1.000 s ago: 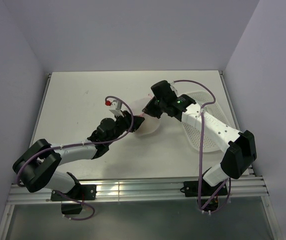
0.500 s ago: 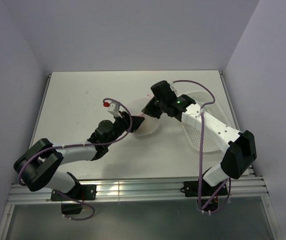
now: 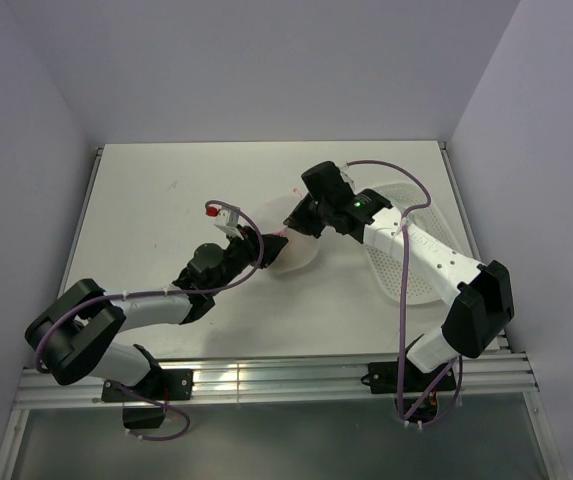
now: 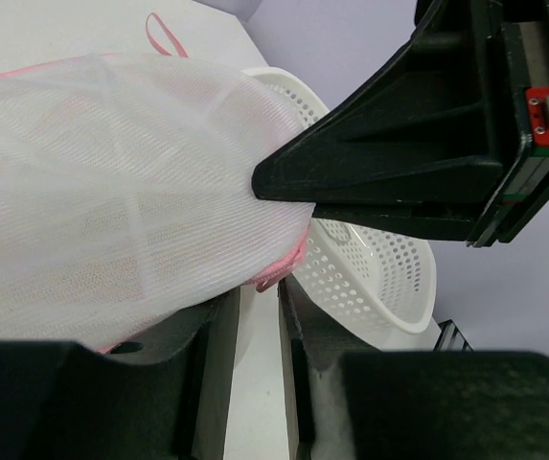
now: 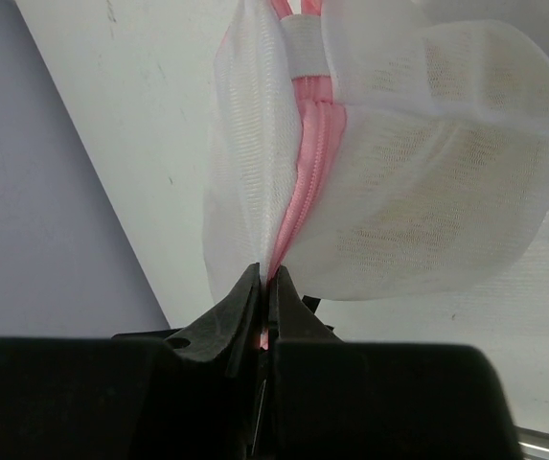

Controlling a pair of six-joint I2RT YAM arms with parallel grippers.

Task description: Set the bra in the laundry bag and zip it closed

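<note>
The laundry bag (image 3: 294, 252) is a white mesh pouch with a pink zipper rim, held up between my two grippers. My right gripper (image 3: 299, 225) is shut on the bag's pink zipper edge (image 5: 305, 172), with the mesh pinched at its tips (image 5: 269, 278). A faint yellowish tint of the bra (image 5: 446, 192) shows through the mesh. My left gripper (image 3: 262, 250) is at the edge of the bag (image 4: 111, 192). Its jaws (image 4: 260, 299) stand a narrow gap apart with only the table between them. A pink zipper loop (image 4: 282, 270) hangs at their tips.
A white perforated plastic basket (image 3: 411, 245) stands upright to the right of the bag, under my right arm; it also shows in the left wrist view (image 4: 379, 278). A pink strap loop (image 4: 162, 34) lies on the table behind the bag.
My left wrist has shifted slightly along the bag's near side. My right gripper has kept its hold on the zipper edge and has not moved.
</note>
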